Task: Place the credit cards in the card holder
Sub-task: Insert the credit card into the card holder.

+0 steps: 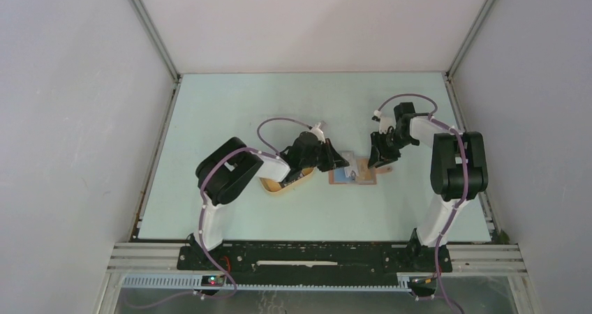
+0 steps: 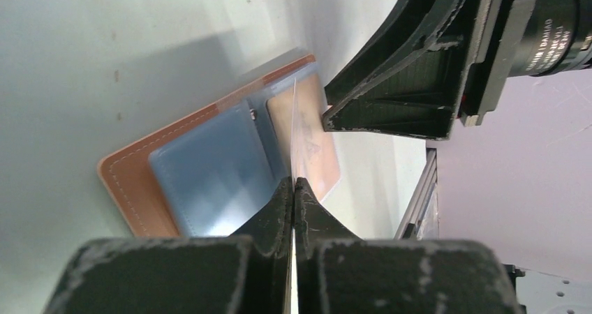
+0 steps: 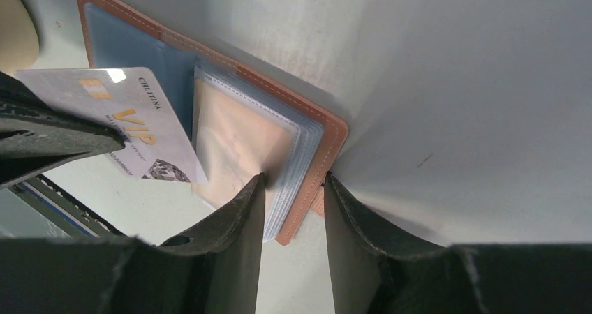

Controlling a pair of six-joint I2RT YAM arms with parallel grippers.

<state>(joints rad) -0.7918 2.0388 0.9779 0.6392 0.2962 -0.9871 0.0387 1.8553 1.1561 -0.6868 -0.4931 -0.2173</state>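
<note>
The card holder point(image 1: 352, 174) lies open on the table, reddish-brown with a light blue lining point(image 2: 209, 167) and clear sleeves point(image 3: 244, 139). My left gripper point(image 2: 294, 181) is shut on a white credit card point(image 3: 132, 118) marked VIP. It holds the card on edge point(image 2: 297, 139) over the open holder, with the card's far end at the sleeves. My right gripper point(image 3: 294, 179) stands open astride the holder's right edge, one fingertip on the top sleeve and the other just outside the cover. Other credit cards are not visible.
A yellow oval tray point(image 1: 279, 185) sits just left of the holder, partly under the left arm. In the left wrist view the right gripper's black body point(image 2: 398, 98) looms close above the holder. Metal rails border the table.
</note>
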